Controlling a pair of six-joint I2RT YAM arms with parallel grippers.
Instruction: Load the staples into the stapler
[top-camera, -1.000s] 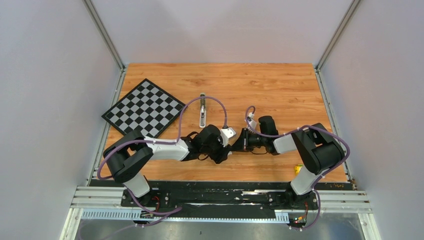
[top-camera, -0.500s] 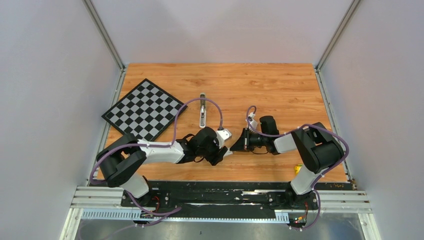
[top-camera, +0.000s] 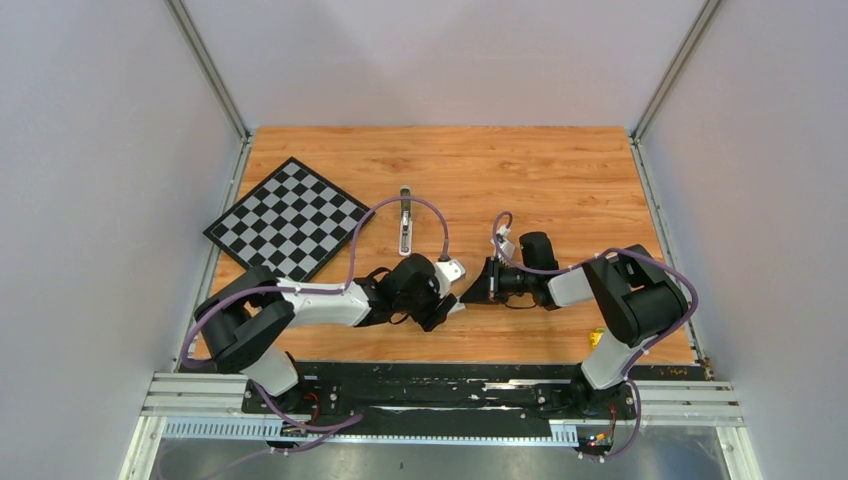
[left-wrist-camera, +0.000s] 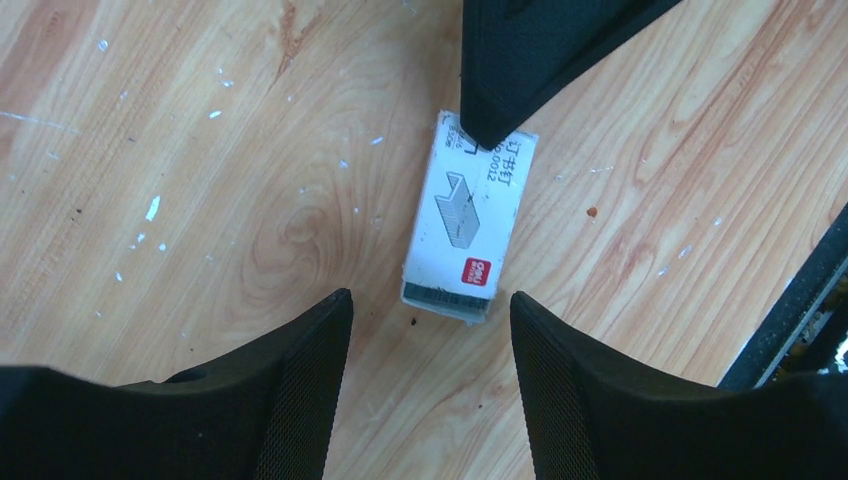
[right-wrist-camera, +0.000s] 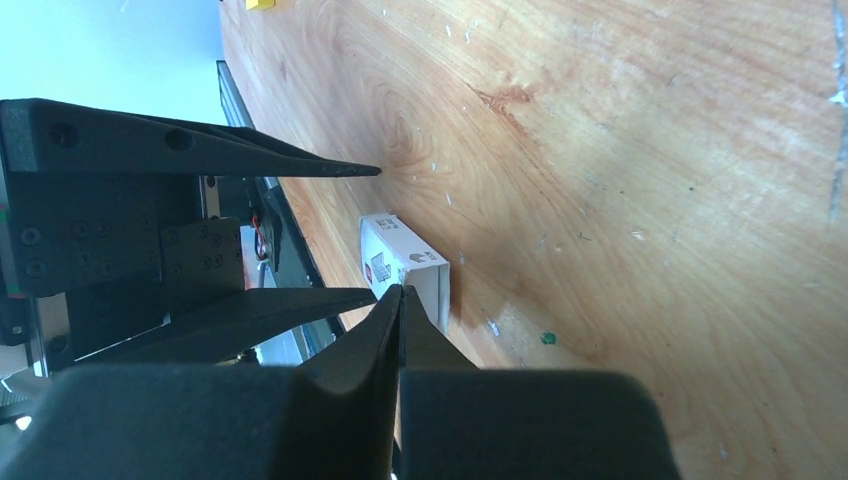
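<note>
The white box (left-wrist-camera: 462, 215) is seen lying on the counter (left-wrist-camera: 200, 200), just ahead of the open left hand (left-wrist-camera: 430, 300). The closed, empty right hand (right-wrist-camera: 400, 300) is pointed at its far end.

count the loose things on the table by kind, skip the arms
checkerboard: 1
stapler: 1
white staple box: 1
yellow block: 1
total: 4
</note>
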